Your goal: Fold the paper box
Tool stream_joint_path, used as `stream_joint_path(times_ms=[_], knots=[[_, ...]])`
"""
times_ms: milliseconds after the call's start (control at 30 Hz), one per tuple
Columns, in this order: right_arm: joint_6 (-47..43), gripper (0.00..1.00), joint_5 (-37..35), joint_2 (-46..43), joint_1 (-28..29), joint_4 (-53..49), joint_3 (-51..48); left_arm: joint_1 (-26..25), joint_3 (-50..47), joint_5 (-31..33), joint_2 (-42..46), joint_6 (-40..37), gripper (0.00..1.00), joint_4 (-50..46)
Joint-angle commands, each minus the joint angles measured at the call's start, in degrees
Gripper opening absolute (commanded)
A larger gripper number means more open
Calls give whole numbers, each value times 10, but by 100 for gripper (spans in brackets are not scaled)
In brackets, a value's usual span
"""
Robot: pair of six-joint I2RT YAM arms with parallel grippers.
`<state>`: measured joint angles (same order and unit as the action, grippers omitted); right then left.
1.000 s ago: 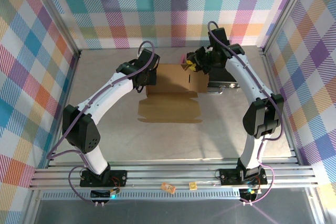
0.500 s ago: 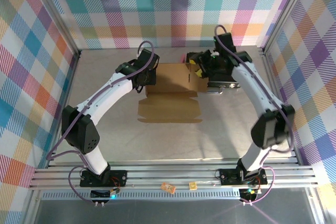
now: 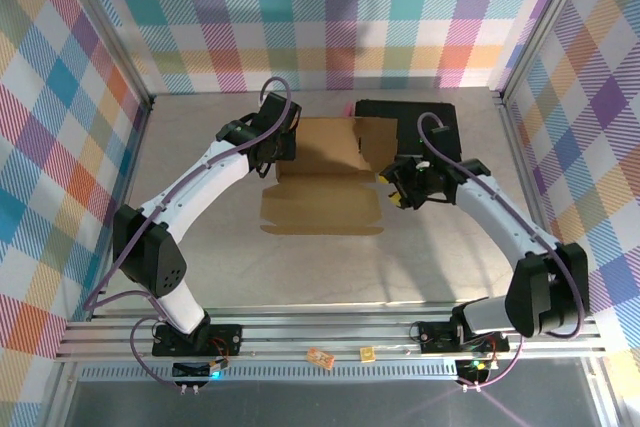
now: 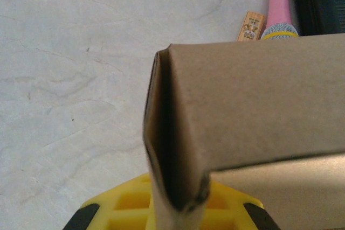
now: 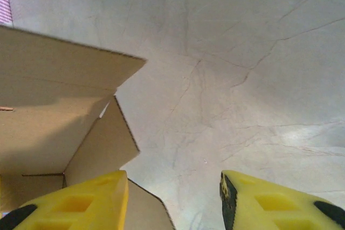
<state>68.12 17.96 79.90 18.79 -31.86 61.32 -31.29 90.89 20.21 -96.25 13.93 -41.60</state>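
Pinching the paper box (image 3: 325,169), left gripper (image 4: 172,208) grips tight; right gripper (image 5: 175,187) gapes empty; tag (image 4: 251,25) unreadable.

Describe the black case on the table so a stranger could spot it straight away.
Look to the far side of the table, near the plaid back wall. At the far right corner of the paper box lies the black case. It is the one flat, dark rectangle there, unlike the tan cardboard beside it.

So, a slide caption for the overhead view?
Left gripper pinches the paper box; right gripper, open, hovers beside it.
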Motion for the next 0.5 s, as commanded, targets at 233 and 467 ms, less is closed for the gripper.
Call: stream_joint_path(times_ms=[233,467], knots=[[-49,47,0,59,33,40,51,2,7,-2,16,-7,0,6],[-102,40,-18,72,36,34,69,2,9,-6,15,-7,0,4]])
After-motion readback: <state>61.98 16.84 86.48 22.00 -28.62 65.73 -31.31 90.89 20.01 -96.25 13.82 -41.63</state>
